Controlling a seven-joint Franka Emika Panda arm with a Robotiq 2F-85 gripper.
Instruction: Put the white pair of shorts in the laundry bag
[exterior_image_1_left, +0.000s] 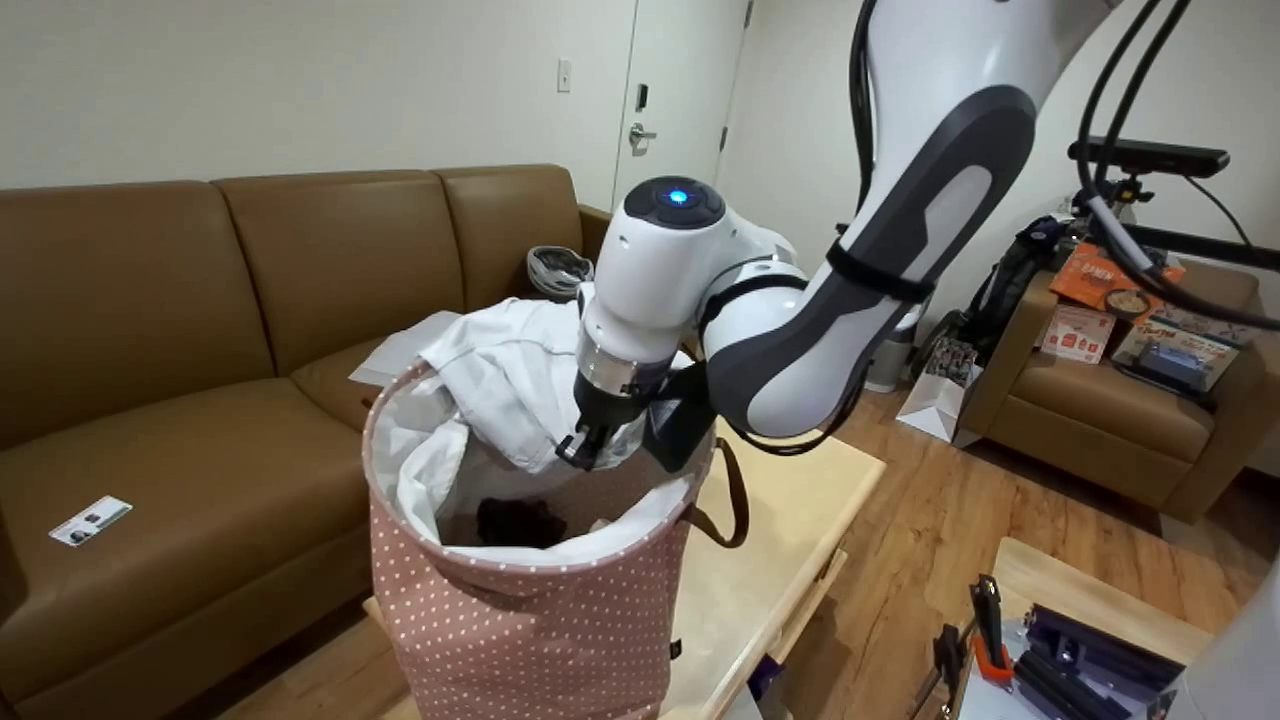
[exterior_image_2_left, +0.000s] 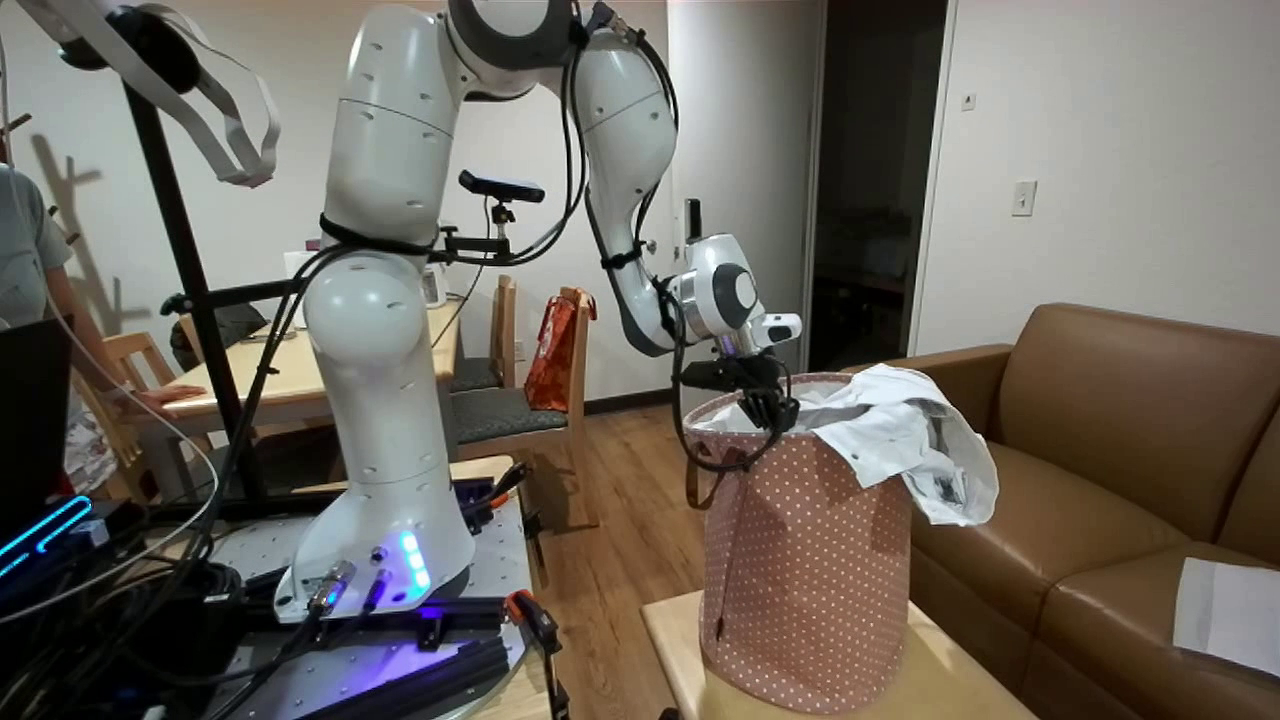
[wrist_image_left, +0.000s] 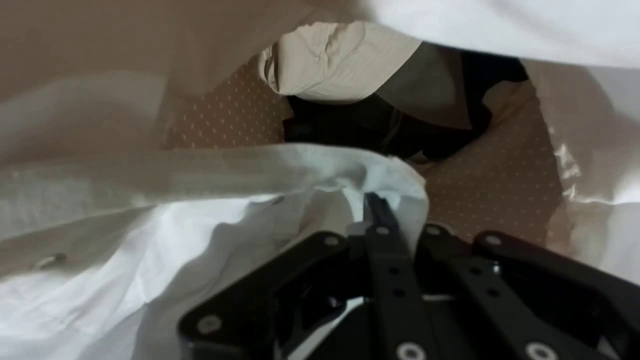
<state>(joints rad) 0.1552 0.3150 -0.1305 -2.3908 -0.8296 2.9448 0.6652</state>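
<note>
Black two-finger metal gripper (exterior_image_1_left: 582, 453) at the mouth of the tall round pink polka-dot fabric laundry bag (exterior_image_2_left: 805, 580); jaws closed on a fold of the crumpled white cloth shorts (exterior_image_2_left: 885, 435). Shorts partly in, rest draped over the rim, hanging outside toward the sofa-side long edge of the pale flat wooden bench (exterior_image_2_left: 950, 692). Bag stands near the bench's end edge. Rumpled black cloth (exterior_image_1_left: 520, 523) inside.
</note>
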